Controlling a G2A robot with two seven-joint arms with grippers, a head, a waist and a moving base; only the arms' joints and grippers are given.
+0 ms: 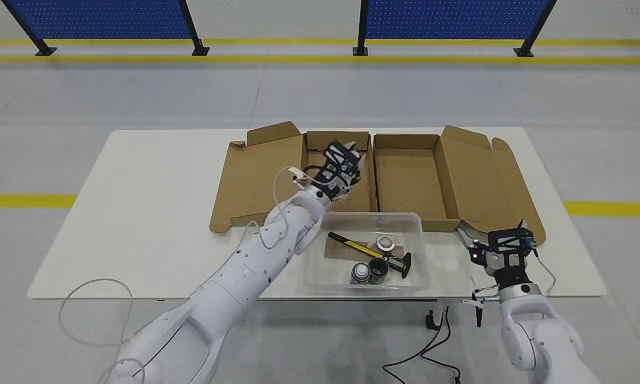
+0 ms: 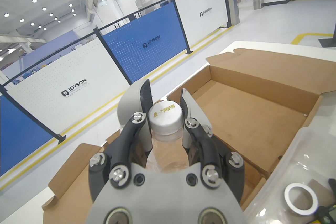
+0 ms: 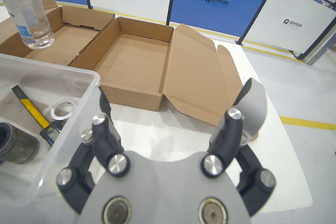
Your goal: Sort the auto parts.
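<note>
My left gripper is shut on the white cap of a clear water bottle. It holds the bottle slightly tilted over the left cardboard box; whether the base touches the floor I cannot tell. In the top view that gripper is above the left box. A clear plastic bin in front of the boxes holds a yellow caliper, a metal ring and black cylinders. My right gripper is open, with nothing in it, right of the bin.
The right cardboard box lies open with a bare floor and its lid flap spread toward my right gripper. The table's front edge is close behind that gripper. Bare white tabletop lies left of the boxes.
</note>
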